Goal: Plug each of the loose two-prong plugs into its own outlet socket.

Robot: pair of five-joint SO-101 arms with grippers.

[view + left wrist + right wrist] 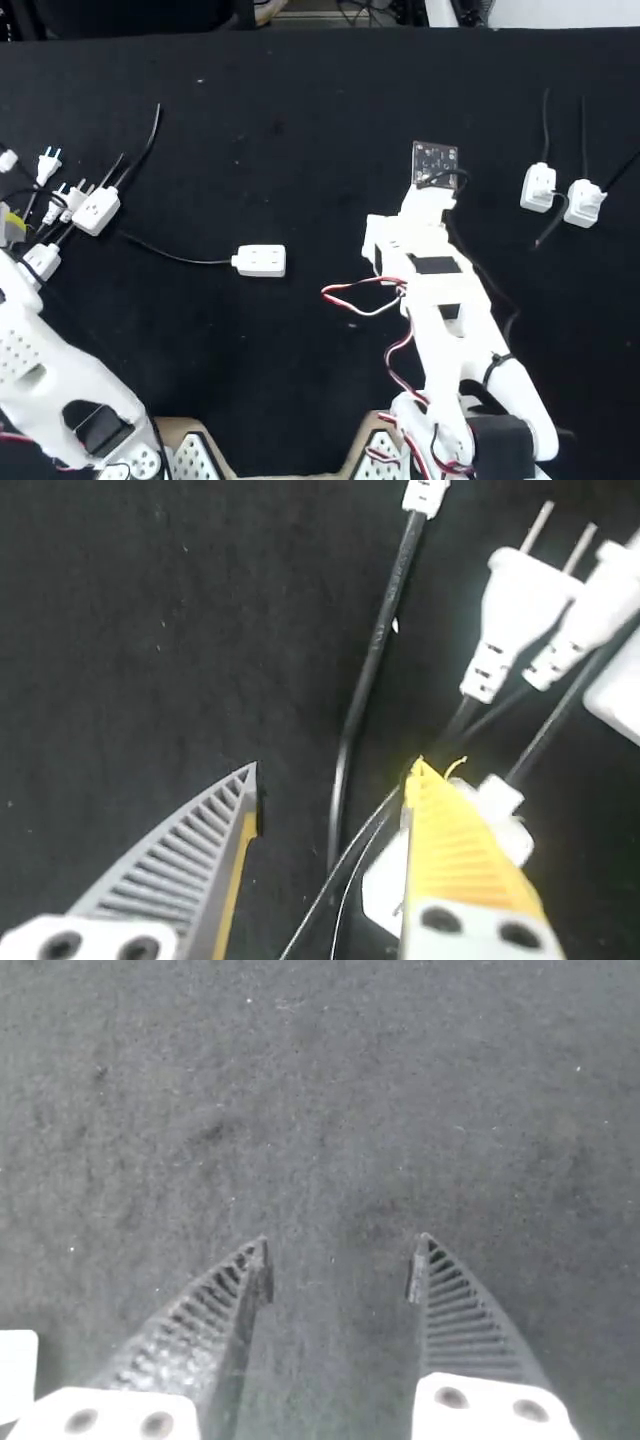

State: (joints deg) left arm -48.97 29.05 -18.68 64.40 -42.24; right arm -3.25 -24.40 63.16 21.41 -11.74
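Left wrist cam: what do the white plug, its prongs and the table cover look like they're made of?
Plug: looks like white moulded plastic, smooth with slight sheen, ribbed at the cable end. Prongs: likely bare metal, flat, grey, dully reflective. Table cover: probably black felt-like cloth, matte, fuzzy, flecked with lint.

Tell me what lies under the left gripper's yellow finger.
Under the yellow finger of the left gripper lies a white outlet socket, showing on both sides of it. The finger covers its middle. A black cable runs between the open fingers.
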